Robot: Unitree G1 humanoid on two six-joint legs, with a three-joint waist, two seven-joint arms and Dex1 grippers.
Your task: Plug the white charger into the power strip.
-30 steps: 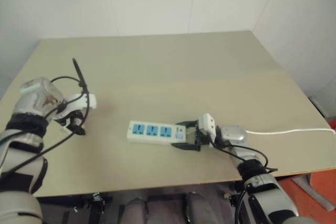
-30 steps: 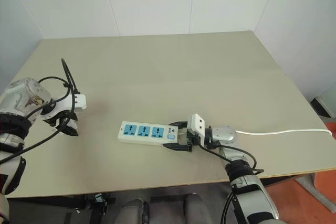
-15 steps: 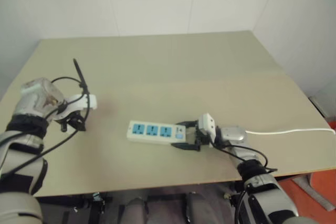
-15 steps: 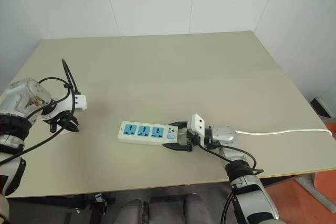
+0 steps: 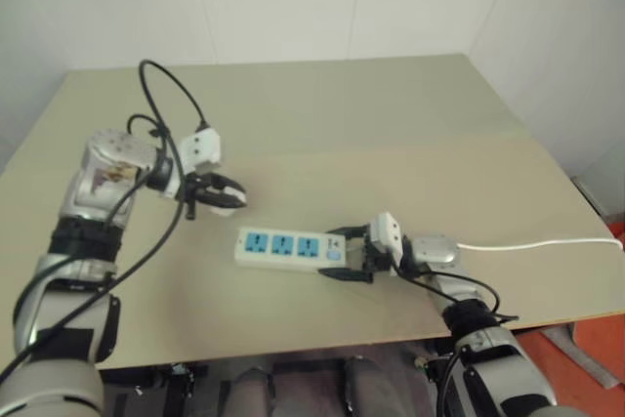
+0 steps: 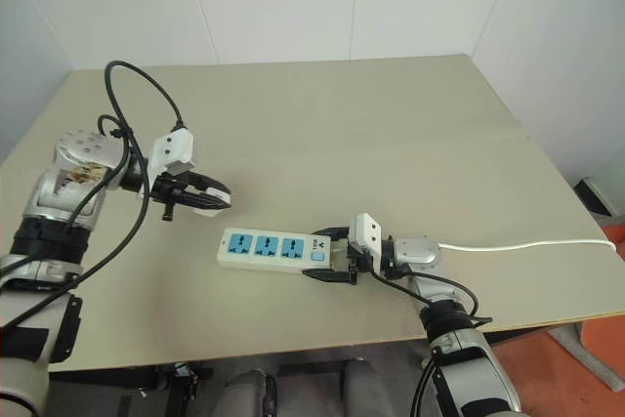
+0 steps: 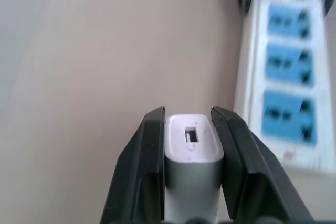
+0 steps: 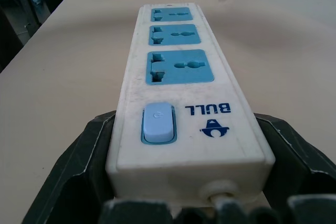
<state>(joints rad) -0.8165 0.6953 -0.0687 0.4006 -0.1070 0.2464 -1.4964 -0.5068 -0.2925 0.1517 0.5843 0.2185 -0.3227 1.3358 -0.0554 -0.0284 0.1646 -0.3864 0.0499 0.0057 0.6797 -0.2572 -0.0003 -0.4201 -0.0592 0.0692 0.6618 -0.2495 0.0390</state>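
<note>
Eye views: left end effector (image 6: 200, 198) carries the white charger (image 6: 210, 210) above the desk (image 6: 391, 124), near the power strip (image 6: 269, 248).
Left wrist: fingers (image 7: 147, 150) clamp it, ready for insertion.
Right wrist: right end effector (image 8: 184, 182) grips the switch end, steadying the sockets.

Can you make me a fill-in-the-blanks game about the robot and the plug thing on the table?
The left gripper is shut on the white ____.
The power strip has ____ blue sockets.
The right gripper grips the power strip at the end with the ____.
The power strip lies on the ____.

Missing words: charger; three; switch; table
</note>
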